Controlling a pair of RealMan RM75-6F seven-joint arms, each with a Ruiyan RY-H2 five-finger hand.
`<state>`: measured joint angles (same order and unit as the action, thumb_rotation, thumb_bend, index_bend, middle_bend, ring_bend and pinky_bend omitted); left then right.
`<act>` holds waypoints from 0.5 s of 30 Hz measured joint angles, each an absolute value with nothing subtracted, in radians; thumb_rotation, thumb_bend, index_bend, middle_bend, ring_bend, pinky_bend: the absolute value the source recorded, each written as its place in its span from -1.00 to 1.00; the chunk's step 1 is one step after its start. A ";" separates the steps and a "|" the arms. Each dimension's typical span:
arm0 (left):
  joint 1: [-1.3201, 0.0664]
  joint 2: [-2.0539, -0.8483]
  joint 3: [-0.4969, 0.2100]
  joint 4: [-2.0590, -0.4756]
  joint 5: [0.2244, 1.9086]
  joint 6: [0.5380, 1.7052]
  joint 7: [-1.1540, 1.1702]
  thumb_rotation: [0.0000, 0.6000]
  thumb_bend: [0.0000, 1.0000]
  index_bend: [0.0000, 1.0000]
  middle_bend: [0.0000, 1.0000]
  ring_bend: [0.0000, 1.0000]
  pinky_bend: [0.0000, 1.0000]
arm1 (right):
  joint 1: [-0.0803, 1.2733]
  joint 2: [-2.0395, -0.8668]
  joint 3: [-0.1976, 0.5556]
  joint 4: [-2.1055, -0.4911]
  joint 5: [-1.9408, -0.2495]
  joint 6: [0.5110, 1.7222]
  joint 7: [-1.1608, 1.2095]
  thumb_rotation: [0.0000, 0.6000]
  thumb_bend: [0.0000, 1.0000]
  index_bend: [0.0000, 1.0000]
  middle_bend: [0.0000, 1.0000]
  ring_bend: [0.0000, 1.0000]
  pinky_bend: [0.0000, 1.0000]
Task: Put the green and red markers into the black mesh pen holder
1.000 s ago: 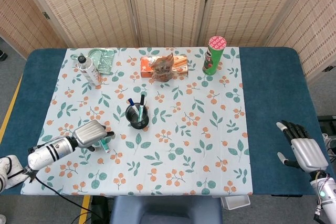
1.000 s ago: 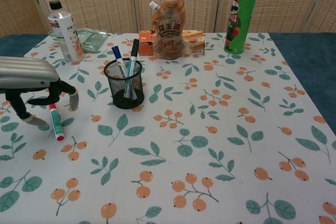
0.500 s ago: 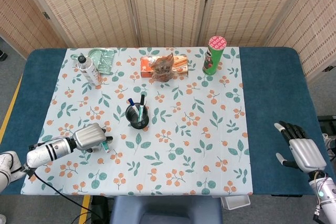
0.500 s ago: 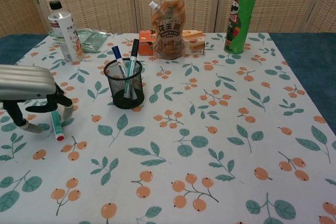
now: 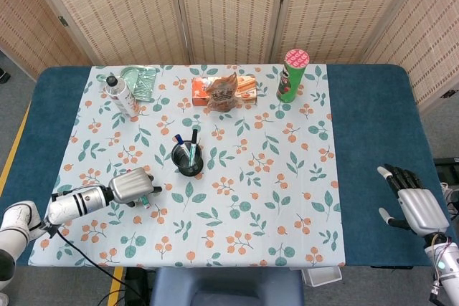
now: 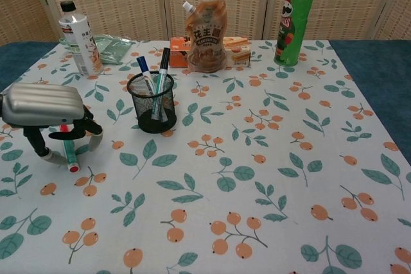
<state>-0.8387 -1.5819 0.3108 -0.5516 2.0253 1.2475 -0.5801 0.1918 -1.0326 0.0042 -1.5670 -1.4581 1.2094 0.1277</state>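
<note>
Left robot hand (image 6: 48, 108) hangs over the marker (image 6: 69, 156) lying on the table (image 6: 270, 178), fingers curled around but not yet gripping. Next: pinch, lift, carry to the holder (image 6: 152, 102). Right robot hand (image 5: 416, 208) idles open.

- The left hand (image 6: 43, 104) has lowered and still sits over the marker (image 6: 69, 156)
- Its fingers (image 6: 94, 138) have curled down, straddling the marker on the tabletop (image 6: 257, 178)

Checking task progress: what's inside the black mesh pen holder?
The black mesh pen holder holds two upright pens, one blue-capped, one dark-capped. Their lower ends are obscured by mesh.
</note>
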 measured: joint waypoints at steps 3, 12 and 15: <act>-0.841 -1.596 0.323 -0.522 2.026 1.250 -0.593 1.00 -0.49 -0.03 0.73 0.14 0.64 | 0.191 -1.032 0.005 -1.567 -1.457 1.211 0.128 1.00 -0.31 -0.94 -1.00 -1.00 -1.00; -0.829 -1.632 0.354 -0.446 2.024 1.272 -0.623 1.00 -0.49 0.04 0.73 0.14 0.64 | 0.197 -1.031 0.004 -1.567 -1.459 1.201 0.134 1.00 -0.31 -0.94 -1.00 -1.00 -1.00; -0.826 -1.645 0.362 -0.424 2.025 1.283 -0.622 1.00 -0.49 0.05 0.73 0.14 0.64 | 0.199 -1.030 0.002 -1.568 -1.463 1.197 0.138 1.00 -0.31 -0.94 -1.00 -1.00 -1.00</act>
<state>-0.8257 -1.6446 0.3621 -0.4242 2.0255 1.2831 -0.6223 0.1994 -1.0298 0.0015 -1.5676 -1.4632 1.1975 0.1378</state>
